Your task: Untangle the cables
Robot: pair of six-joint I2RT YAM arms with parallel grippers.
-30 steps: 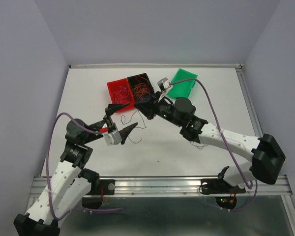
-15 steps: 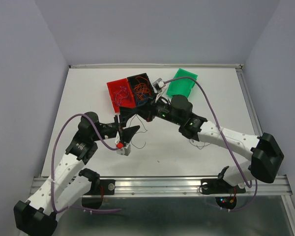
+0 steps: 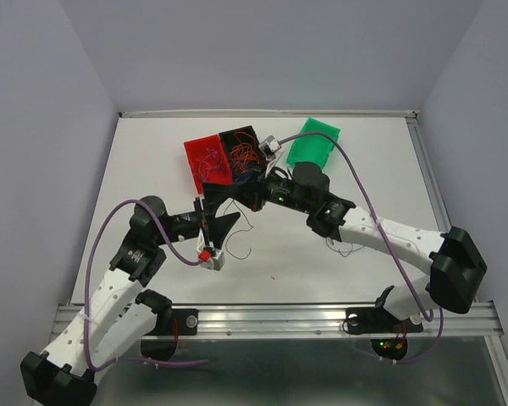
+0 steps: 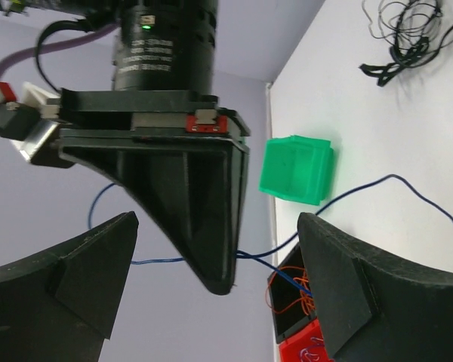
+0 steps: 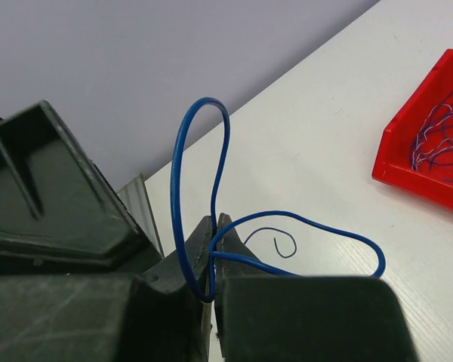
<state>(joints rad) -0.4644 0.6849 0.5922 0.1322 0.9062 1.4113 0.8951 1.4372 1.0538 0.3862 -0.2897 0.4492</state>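
Right wrist view: right gripper [image 5: 214,230] was clenched on a blue cable [image 5: 205,99], which looped up above the fingertips and trailed out over the white table [image 5: 340,136]. Red bin [image 5: 399,154] at right held purple-blue strands [image 5: 442,139].

Left wrist view: left gripper [image 4: 217,219] was released, fingers spread wide either side of the right gripper's finger. The blue cable ran on below the green bin [image 4: 296,170]. Loose black cables [image 4: 408,34] lay on the table beyond.

Top view: black bin [image 3: 237,132], between red and green bins, held orange strands [image 3: 245,155].
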